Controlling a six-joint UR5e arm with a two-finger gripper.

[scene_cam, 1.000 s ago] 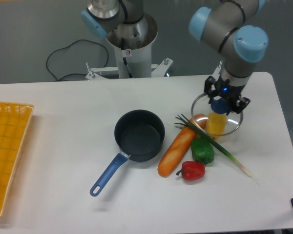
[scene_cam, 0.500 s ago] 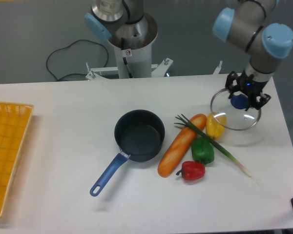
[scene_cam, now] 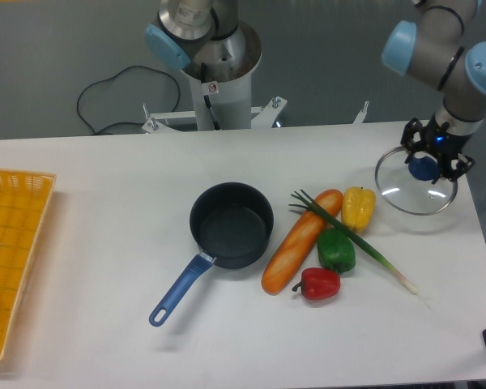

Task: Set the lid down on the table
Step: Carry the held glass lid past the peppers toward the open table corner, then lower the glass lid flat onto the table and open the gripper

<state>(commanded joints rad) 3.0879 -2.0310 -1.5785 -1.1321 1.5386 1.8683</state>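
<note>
The claw point(scene_cam: 427, 165) grips the blue knob of the round glass lid point(scene_cam: 415, 191) above the smooth white table point(scene_cam: 105, 219).

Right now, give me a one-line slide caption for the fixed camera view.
Gripper holds the glass lid by its knob over the table's right end.

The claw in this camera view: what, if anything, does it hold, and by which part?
The claw grips the round clear glass lid with metal rim by its blue centre knob.
</note>
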